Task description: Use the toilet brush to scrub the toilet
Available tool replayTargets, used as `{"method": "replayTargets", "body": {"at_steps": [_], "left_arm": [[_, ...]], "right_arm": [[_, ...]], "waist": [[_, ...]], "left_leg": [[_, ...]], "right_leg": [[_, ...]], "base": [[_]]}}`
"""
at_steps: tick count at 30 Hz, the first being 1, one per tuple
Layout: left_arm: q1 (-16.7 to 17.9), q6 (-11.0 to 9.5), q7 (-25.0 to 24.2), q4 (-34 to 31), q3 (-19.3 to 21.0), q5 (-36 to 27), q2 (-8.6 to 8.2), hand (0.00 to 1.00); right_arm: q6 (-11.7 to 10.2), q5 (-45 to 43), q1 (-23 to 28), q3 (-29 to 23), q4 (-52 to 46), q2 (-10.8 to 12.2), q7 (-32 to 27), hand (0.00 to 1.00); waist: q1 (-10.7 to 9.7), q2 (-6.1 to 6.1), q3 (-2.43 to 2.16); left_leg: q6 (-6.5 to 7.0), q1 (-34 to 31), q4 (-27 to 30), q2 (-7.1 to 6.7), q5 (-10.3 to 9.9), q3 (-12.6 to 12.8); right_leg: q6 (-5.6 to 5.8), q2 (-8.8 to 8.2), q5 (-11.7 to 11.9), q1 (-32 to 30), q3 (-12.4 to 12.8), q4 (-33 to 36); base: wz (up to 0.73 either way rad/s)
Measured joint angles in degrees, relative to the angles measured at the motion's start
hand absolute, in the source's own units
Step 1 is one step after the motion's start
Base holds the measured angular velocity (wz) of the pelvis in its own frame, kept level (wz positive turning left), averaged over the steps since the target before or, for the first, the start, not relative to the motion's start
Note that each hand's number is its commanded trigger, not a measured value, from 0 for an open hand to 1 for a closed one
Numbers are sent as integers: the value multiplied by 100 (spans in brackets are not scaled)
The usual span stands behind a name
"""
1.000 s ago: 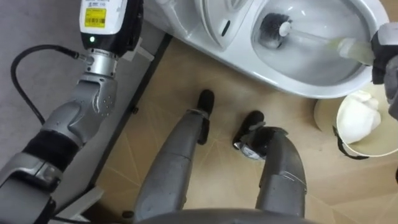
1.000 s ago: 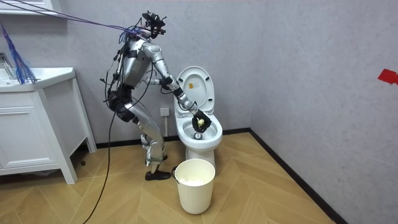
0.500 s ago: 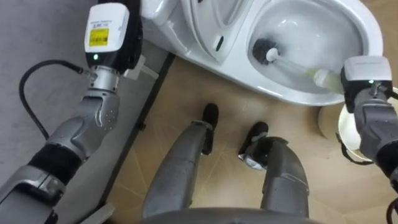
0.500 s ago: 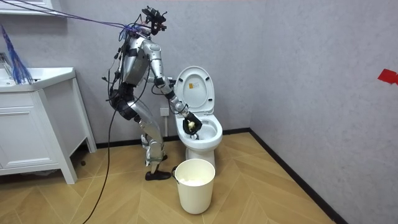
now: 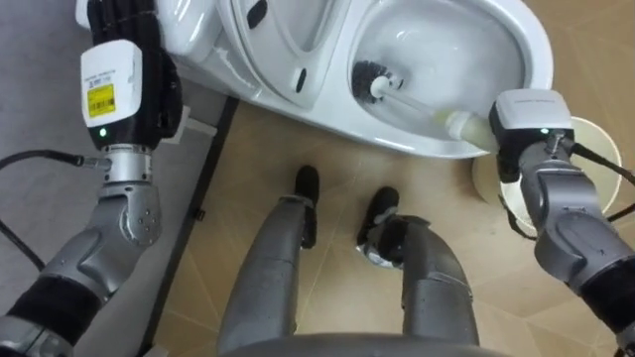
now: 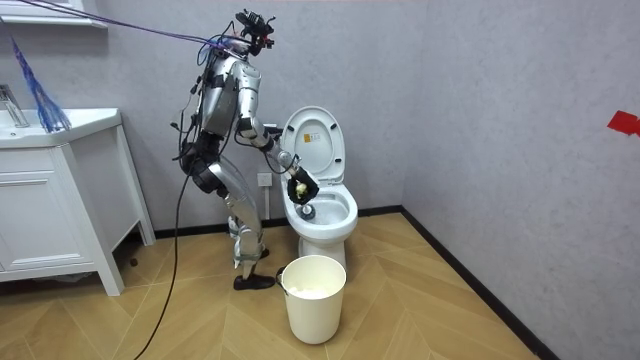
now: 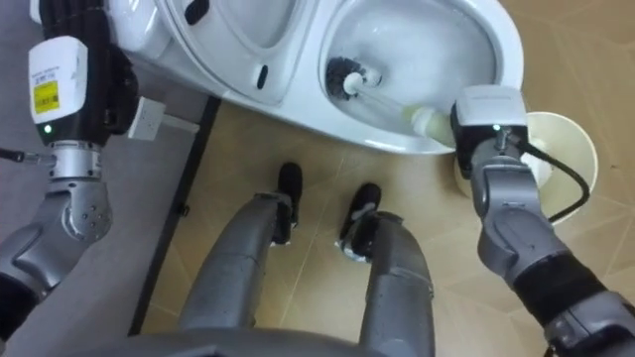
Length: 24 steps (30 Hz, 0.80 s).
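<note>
White bowl (image 5: pixel 532 42), your right hand (image 6: pixel 298 187) is clamping the brush (image 5: pixel 412 102), so you're wanting firm sweeps under the rim.

The right arm (image 5: pixel 568 213) reaches forward, right hand (image 5: pixel 528 117) at its end; the left forearm (image 5: pixel 121 84) points ahead.

Only labels are a yellow sticker (image 5: pixel 100 97) on the white housing at the left hand and another on the toilet lid, print too small to read. Red mark (image 6: pixel 622 122) on the wall (image 6: pixel 500 100) too, but no lettering I can make out.
</note>
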Motion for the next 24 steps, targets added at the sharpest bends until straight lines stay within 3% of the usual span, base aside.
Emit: {"method": "replayTargets", "body": {"at_steps": [5,12,15,19,20,24], "left_arm": [[29,1,2,-159,22,-72,1,0],[130,-24,46,-386,-39,123,2,0],[38,-42,47,-304,-110,120,16,0],[-398,-158,51,-94,-216,306,206,0],[-560,-172,51,-23,-288,311,211,0],[-868,-152,17,163,-470,594,217,0]], "right_arm": [[149,-434,79,-9,-693,-141,649,100],[130,-653,36,-13,-670,-182,794,100],[-338,-250,-517,95,574,-136,378,100],[-1078,1045,-1800,250,2803,95,-305,100],[-1310,1436,-2112,266,3322,100,-470,100],[-1757,2174,-2834,271,4611,91,-924,100]], "waist": [[29,-21,3],[35,-108,18],[32,-156,52],[49,-399,265],[55,-435,288],[61,-480,323]], "left_leg": [[-11,5,30,25,-8,-20],[-46,52,96,7,-38,-7],[-15,163,88,-63,-63,19],[-9,168,81,-179,-68,-3],[-10,106,76,-185,-67,4],[-15,-45,54,-309,-59,-57]], "right_leg": [[13,21,-26,3,-8,13],[-25,-32,-87,12,-10,155],[-29,-155,-180,64,-25,313],[-57,-297,-287,-27,-17,547],[-52,-311,-289,-95,-11,573],[-73,-412,-283,-265,-26,677]], "base": [[-4],[0],[9],[14],[21],[20]]}}
